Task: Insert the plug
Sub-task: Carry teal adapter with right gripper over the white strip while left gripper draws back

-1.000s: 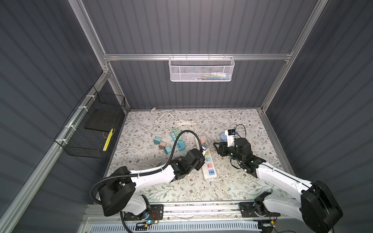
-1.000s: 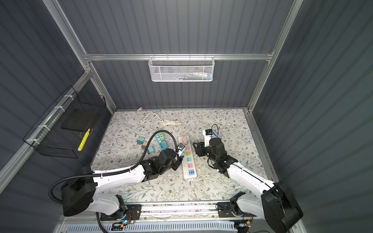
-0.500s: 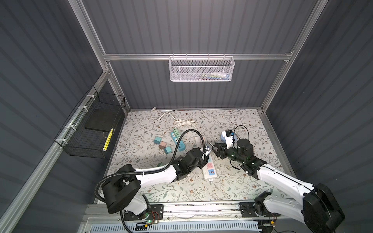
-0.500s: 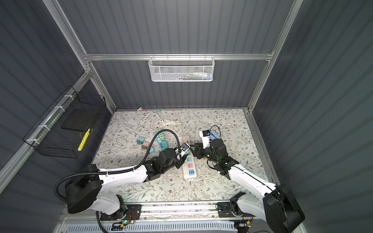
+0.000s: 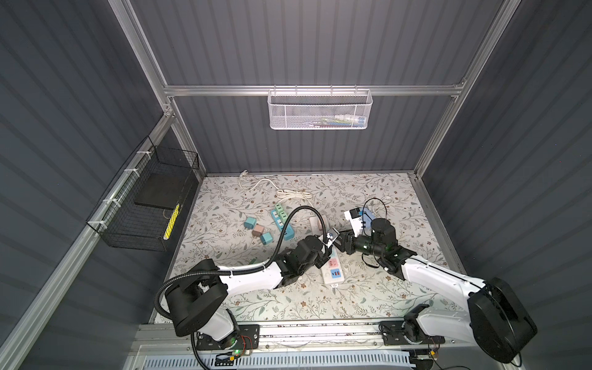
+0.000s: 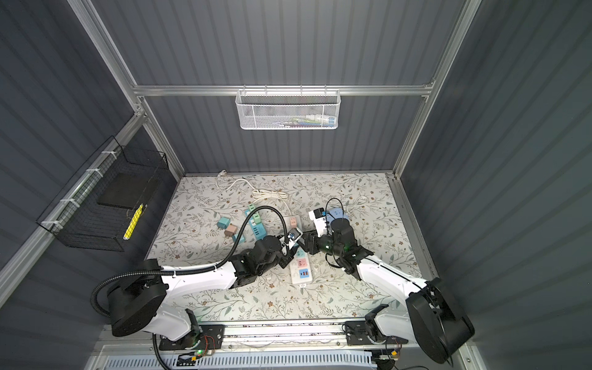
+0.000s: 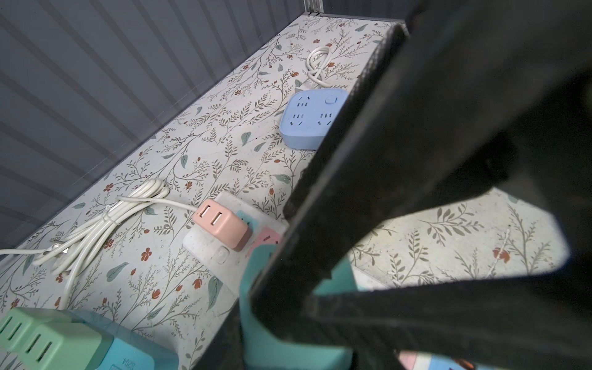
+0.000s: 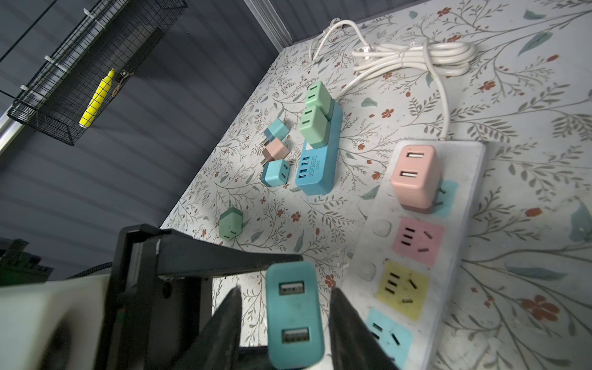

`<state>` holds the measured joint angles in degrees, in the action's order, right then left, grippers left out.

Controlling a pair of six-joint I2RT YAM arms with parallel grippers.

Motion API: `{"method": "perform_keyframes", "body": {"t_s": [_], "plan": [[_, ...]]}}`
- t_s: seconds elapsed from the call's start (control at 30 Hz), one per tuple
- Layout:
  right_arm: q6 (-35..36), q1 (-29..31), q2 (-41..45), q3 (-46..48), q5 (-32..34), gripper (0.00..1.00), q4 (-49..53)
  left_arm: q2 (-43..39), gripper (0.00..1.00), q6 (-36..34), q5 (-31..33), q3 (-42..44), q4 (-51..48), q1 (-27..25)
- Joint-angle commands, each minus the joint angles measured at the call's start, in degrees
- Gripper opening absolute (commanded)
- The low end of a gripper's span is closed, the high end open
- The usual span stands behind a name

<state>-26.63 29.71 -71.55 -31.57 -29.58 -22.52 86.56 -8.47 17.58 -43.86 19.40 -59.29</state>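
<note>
Teal plug (image 8: 294, 315), with two USB ports, sits clamped in the left gripper (image 5: 325, 253), whose jaws are pressed tight on it. One of its black fingers (image 8: 224, 256) lies across the plug's end. The right gripper (image 8: 285, 290) has its jaws apart, one on each side of that same plug. A clear gap shows on one side, and on the other I cannot tell whether the finger touches. Just beside the right jaws lies one white strip (image 8: 471, 224), carrying one pink plug (image 8: 415, 176) and three free sockets: pink, yellow and blue. Beyond the tips of the right jaws lie one blue strip (image 8: 315, 169) with two green plugs (image 8: 317, 96) in it, and four loose plugs (image 8: 274, 173) on the floral mat (image 8: 512, 96): two blue-green, one brownish-pink, one green. One pale blue socket box (image 7: 307, 121) lies past the left jaws. Two white cable bundles (image 8: 413, 57) lie farther out.
</note>
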Motion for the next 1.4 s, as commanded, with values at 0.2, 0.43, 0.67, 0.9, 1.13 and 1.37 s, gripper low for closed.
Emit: {"method": "perform_keyframes", "body": {"t_s": [0.2, 0.43, 0.67, 0.9, 1.13, 1.37], "plan": [[-0.5, 0.0, -3.5, -2.4, -1.3, 0.44, -0.3, -1.5, 0.17, -1.4, 1.1, -1.6, 2.4, -0.3], [-0.7, 0.0, -5.8, -3.2, -2.8, 0.37, -0.6, -1.0, 0.19, -2.3, 1.3, -1.8, 3.0, -0.2], [-0.6, 0.1, -5.6, -3.4, -2.6, 0.26, -0.3, -0.6, 0.38, -2.5, 2.2, -1.5, 3.9, 0.1], [-1.3, 0.3, -4.2, -2.8, 0.1, 0.22, -1.0, -3.7, 0.64, -0.1, 4.2, 1.1, 3.9, 0.2], [0.2, 1.3, -4.4, -4.2, 12.9, 0.21, 0.9, -15.5, 0.85, 8.1, 12.7, 9.8, 3.2, 0.2], [4.4, 8.6, -8.2, -9.1, 32.9, 0.21, 6.0, -18.0, 0.94, 41.6, 41.9, 9.3, -22.7, 0.2]]}}
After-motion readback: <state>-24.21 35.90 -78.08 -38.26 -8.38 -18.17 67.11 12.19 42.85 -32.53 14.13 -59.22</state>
